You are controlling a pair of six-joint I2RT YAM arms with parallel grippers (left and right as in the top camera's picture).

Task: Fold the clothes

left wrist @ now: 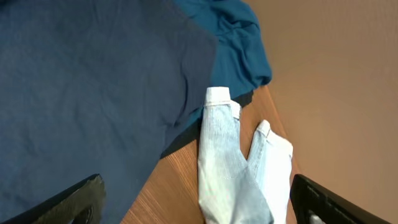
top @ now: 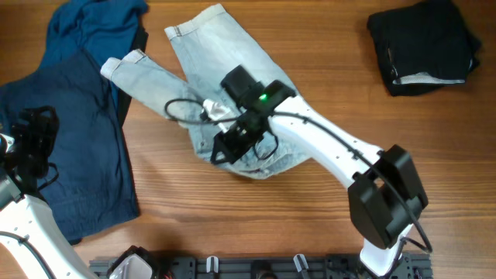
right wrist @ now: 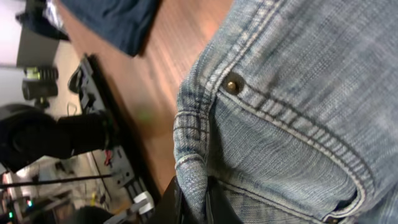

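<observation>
Pale, faded denim shorts (top: 203,58) lie in the middle of the table (top: 325,46). Their two cuffed legs spread toward the far left, and a riveted pocket edge at the waist is bunched into a fold. A large dark blue garment (top: 70,147) sprawls at the left, with a brighter blue one (top: 93,27) crumpled behind it. A black garment (top: 422,43) lies folded at the far right.

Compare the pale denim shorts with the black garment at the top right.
The pale, faded light-blue denim shorts lie spread out, legs splayed; the black garment is a compact folded bundle. The shorts are pinched at a stitched edge by the right gripper; the black garment lies untouched. The black garment rests on the wooden table; the shorts' waist is lifted off it.
</observation>
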